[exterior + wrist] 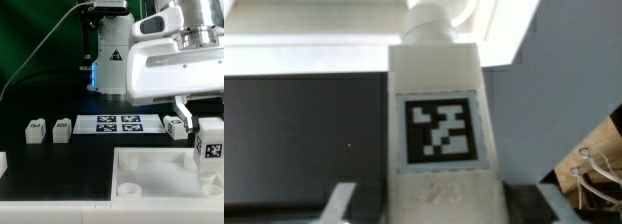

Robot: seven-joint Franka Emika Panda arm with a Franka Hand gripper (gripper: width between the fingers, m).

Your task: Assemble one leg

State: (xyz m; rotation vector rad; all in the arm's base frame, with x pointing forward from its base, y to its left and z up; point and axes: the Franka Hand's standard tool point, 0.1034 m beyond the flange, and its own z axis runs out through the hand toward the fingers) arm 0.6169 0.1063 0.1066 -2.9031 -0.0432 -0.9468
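My gripper (pixel 208 120) is shut on a white leg (pixel 210 142) with a black-and-white tag, holding it upright above the right part of the large white square panel (pixel 150 175). In the wrist view the leg (pixel 441 120) fills the middle, with the fingers (pixel 345 200) pressed on both of its sides at my gripper (pixel 443 205). Its far end points at the panel (pixel 331 45). Three more legs lie on the black table: two at the exterior view's left (pixel 37 129) (pixel 62 127) and one (pixel 176 126) just right of the marker board.
The marker board (pixel 118 124) lies flat at the middle of the table. My arm's white base and a dark green backdrop are behind it. A white block (pixel 3 160) sits at the exterior view's left edge.
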